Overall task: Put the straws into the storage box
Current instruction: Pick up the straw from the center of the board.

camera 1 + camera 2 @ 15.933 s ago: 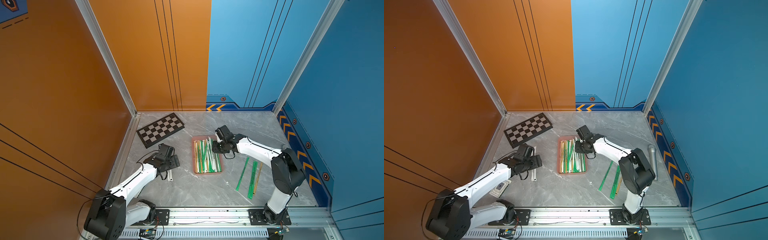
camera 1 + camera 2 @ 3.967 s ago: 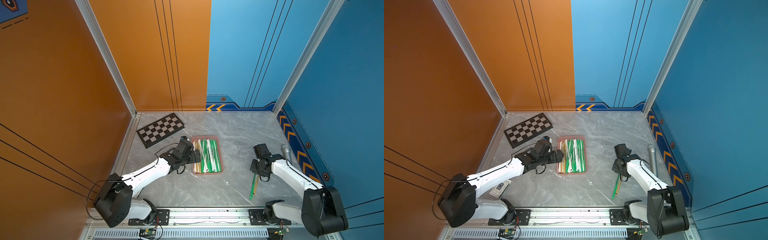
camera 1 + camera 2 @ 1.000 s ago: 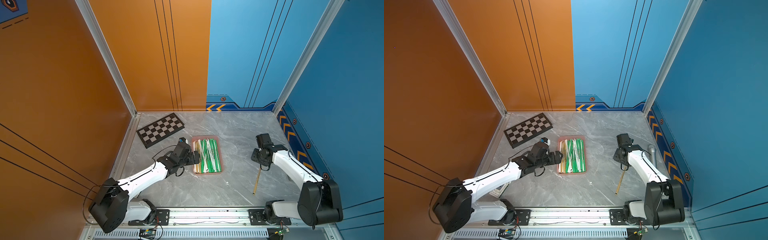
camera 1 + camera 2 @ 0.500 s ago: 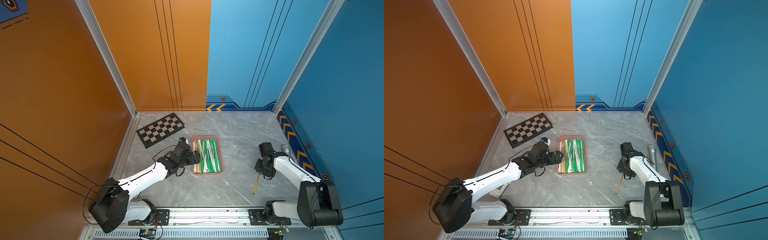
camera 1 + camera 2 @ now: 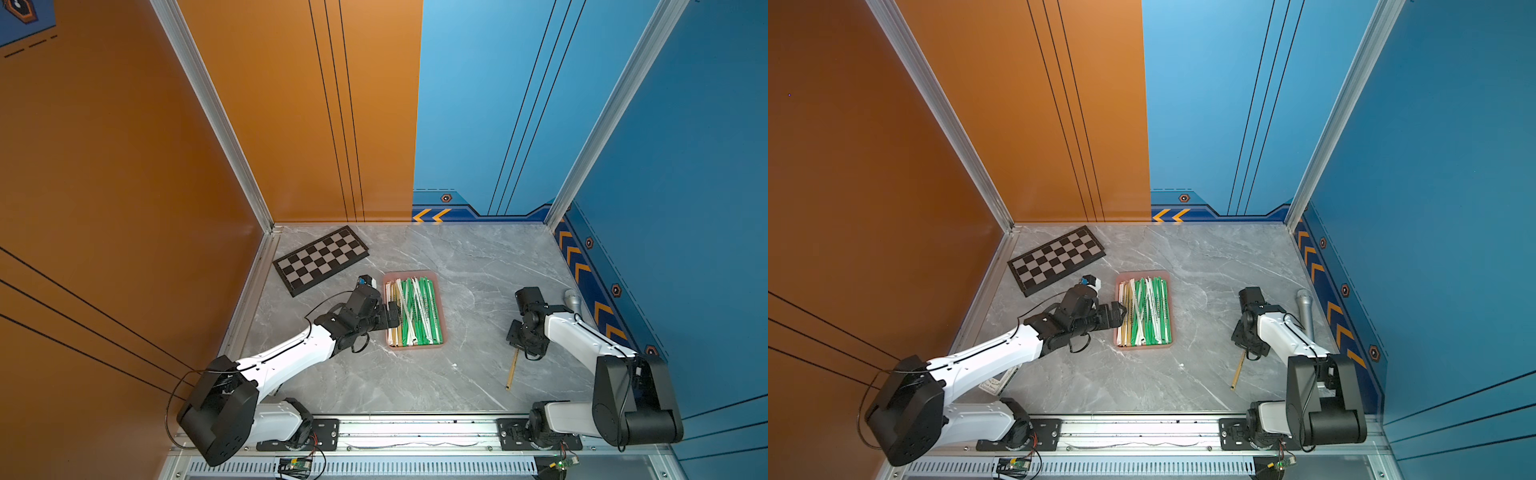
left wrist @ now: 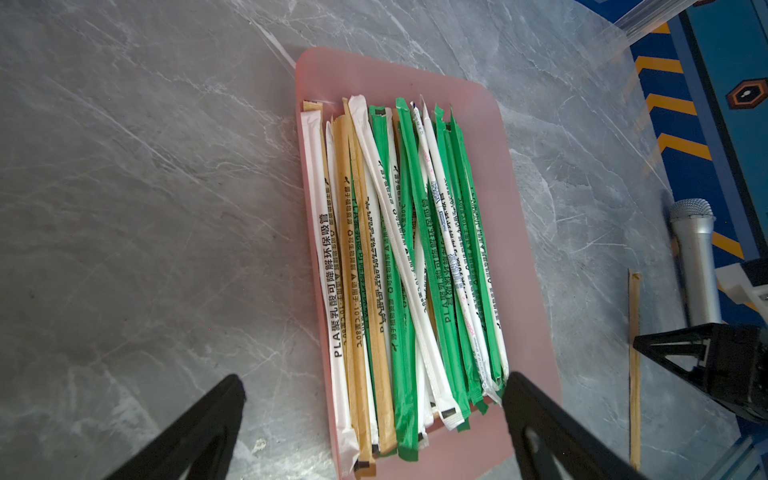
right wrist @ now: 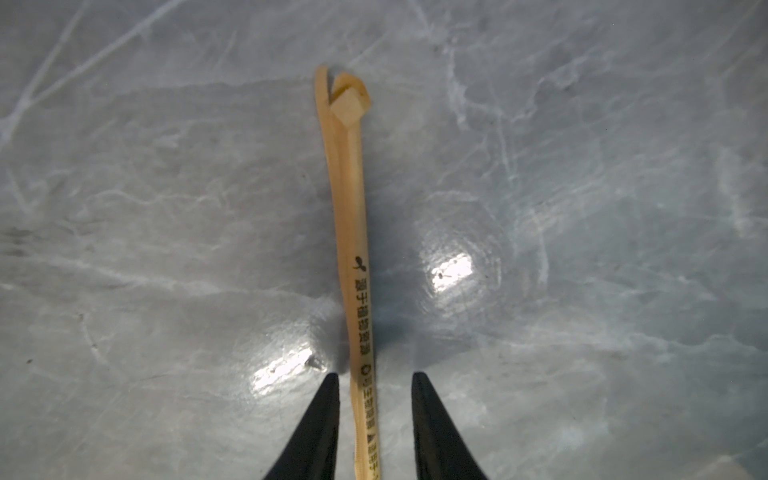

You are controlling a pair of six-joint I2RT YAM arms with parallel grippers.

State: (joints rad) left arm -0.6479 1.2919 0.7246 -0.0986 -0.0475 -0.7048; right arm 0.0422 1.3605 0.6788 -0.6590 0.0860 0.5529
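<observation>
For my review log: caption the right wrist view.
Right gripper straddling a tan straw on the grey marbled table, jaws open.

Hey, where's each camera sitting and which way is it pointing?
Top views: high overhead, looking down at the table; both arms show whole.
Left wrist: above the storage box of straws, looking down; open left gripper shows.
Right wrist: low over the table, along the tan straw; right gripper straddles it.
Shared: left wrist and top views also show that straw.

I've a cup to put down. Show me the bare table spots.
Bare: the middle, between box and right gripper; the far strip behind the box; the near strip before the rail. Crowded: the box itself, left gripper at its edge; tan straw at the right gripper.
</observation>
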